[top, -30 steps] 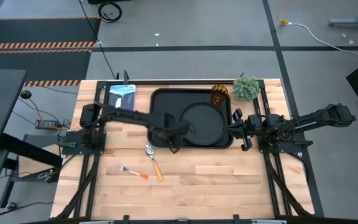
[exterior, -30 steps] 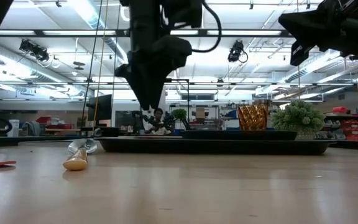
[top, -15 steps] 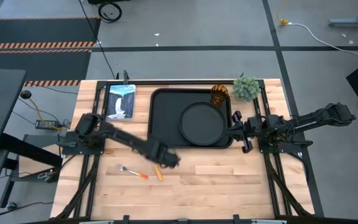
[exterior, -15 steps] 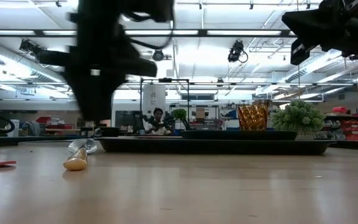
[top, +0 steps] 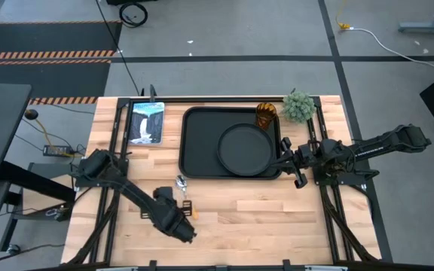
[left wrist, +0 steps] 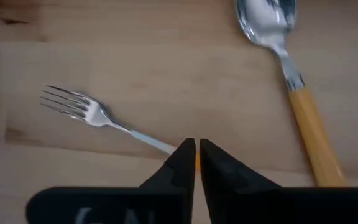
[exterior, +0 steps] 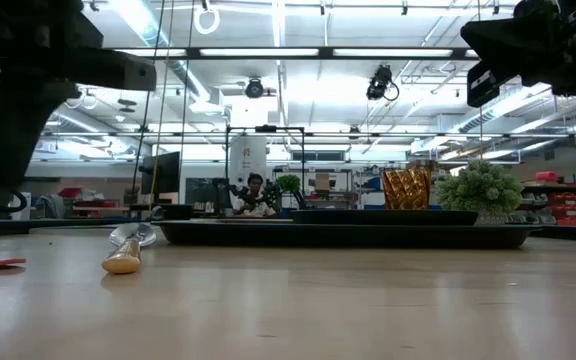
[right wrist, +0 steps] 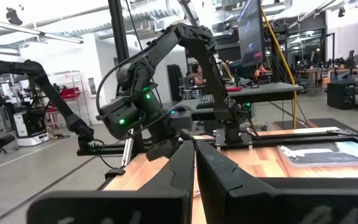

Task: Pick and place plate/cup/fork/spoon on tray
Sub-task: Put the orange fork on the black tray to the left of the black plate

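The fork lies flat on the wooden table, near the spoon, which also lies flat with its bowl toward the tray. My left gripper is shut to a slit and points down over the fork's handle; my left arm hides the fork in the high view. The round plate lies on the black tray. The amber cup stands at the tray's far right corner. My right gripper waits, shut, beside the tray's right rim. My left gripper comes from above, its shut fingertips over the place where the fork's metal neck meets its orange handle. A sliver of orange shows through the slit. I cannot tell whether the fingertips touch the fork. The fork lies flat on the table.
A green potted plant stands at the far right, beside the cup. A blue-white card lies at the far left. Bare wood stretches along the near edge to the right of the spoon.
My left gripper has swung from above the tray's near left part toward the table's near edge and left, and now stands over the fork. The fork, spoon, plate and cup have stayed where they were.
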You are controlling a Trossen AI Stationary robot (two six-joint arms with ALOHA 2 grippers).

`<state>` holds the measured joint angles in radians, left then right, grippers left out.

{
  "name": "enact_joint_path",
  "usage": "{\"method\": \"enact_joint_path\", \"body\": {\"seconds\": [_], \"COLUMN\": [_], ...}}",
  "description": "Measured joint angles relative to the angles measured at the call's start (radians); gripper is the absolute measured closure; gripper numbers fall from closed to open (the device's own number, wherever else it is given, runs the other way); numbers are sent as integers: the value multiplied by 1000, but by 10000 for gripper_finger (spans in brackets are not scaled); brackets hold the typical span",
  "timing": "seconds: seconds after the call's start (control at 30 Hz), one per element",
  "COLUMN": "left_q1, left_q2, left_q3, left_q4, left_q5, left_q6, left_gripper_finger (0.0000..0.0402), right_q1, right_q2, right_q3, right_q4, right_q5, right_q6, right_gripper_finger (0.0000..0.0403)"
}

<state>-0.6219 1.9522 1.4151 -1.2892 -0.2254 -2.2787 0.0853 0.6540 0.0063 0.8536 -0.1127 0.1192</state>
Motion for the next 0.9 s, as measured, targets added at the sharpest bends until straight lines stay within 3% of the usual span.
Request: {"method": "enact_joint_path", "body": {"seconds": [0.27,0.63,0.83,0.9], "left_q1": [57,50,5,-1], "left_q2": [35,79,79,77], "left_q3": [2,0,0,0], "left_q4": [126,194,194,193], "left_q5": [-72,129,210,188], "left_q6": [88,175,177,169], "left_gripper_finger": [397,393,394,392], "right_q1": [0,0,0,0], "right_q2": [0,-12,-13,-13], "right_q3": [0,0,0,0], "right_q4": [6,16,21,21], "right_q5": [-14,-46,-65,-66], "right_q6": [-19,-13,11,11], "right_gripper_finger": [380,380,380,380]}}
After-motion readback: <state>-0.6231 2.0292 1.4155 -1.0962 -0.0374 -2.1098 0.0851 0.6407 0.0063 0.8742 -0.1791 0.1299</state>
